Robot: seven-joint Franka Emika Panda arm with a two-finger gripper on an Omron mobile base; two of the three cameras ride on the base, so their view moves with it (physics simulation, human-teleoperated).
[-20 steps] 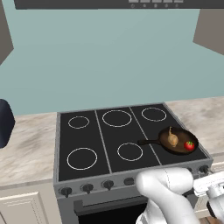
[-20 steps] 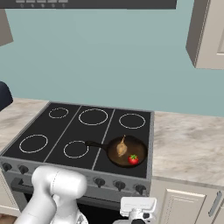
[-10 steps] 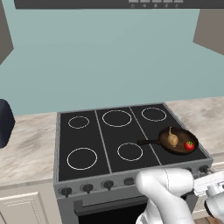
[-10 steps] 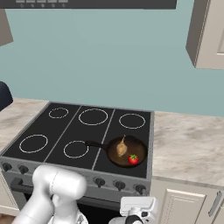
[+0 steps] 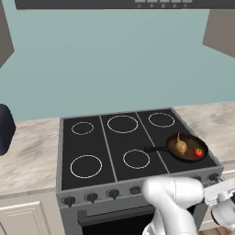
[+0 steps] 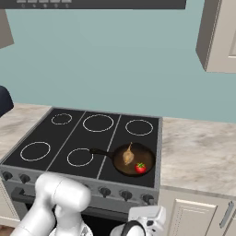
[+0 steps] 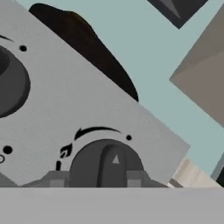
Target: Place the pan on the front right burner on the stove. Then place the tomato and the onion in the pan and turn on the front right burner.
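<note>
Pan (image 5: 187, 148) loaded with onion (image 5: 181, 146) and tomato (image 5: 198, 152); my gripper (image 7: 93, 180) straddles the knob (image 7: 107, 166), fingers apart. I judge: close squarely, then turn.

The gripper (image 7: 92, 180) straddles a knob (image 7: 106, 164) on the stove (image 7: 65, 105) front; a neighbouring knob (image 7: 11, 81) stands apart.

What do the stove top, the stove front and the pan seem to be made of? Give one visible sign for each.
The stove top looks like smooth black glass: flat, dark, with thin white rings printed on it. Its front looks like matte grey steel, an even grey with dark knobs that are probably plastic. The pan seems to be dark metal with a brown, perhaps coated, inside and a thin black handle.
</note>
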